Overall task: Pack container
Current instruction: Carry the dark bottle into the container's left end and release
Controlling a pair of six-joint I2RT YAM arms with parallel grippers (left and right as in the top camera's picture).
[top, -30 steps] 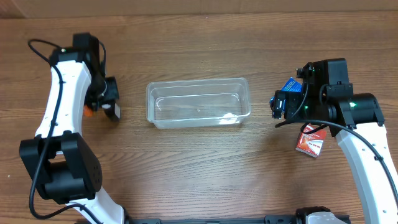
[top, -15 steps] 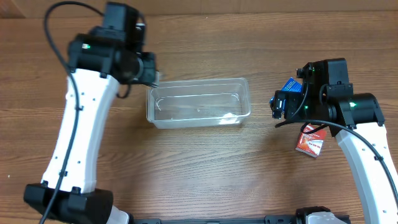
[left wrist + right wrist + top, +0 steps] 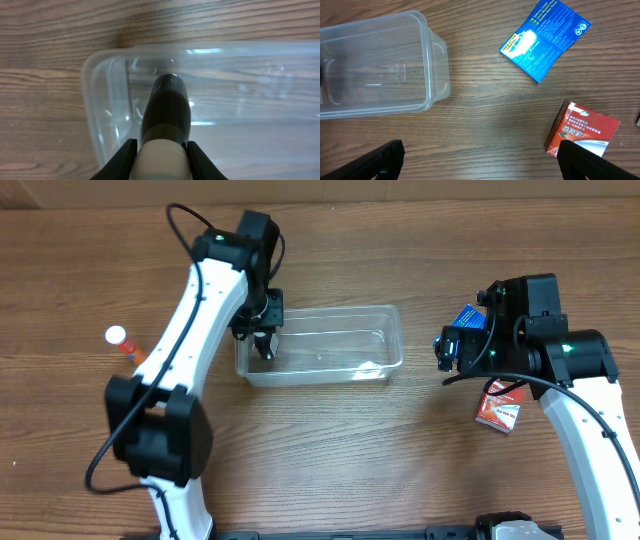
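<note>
The clear container (image 3: 320, 311) lies in the middle of the table. It also shows in the left wrist view (image 3: 97, 100) and the right wrist view (image 3: 427, 60). My left gripper (image 3: 262, 338) (image 3: 161, 152) is shut on a dark bottle with a white cap (image 3: 167, 107). It holds the bottle over the container's left end, bottom pointing down into it. My right gripper (image 3: 447, 350) (image 3: 482, 160) is open and empty, above bare table right of the container.
A blue box (image 3: 466, 314) (image 3: 545, 37) lies right of the container. A red box (image 3: 500, 405) (image 3: 580, 132) lies nearer the front right, beside my right finger. An orange tube with a white cap (image 3: 125, 343) lies at the far left.
My left arm has swung from the table's left side to over the container's left end with the bottle in it. The orange tube has come into view. The right arm has not moved.
</note>
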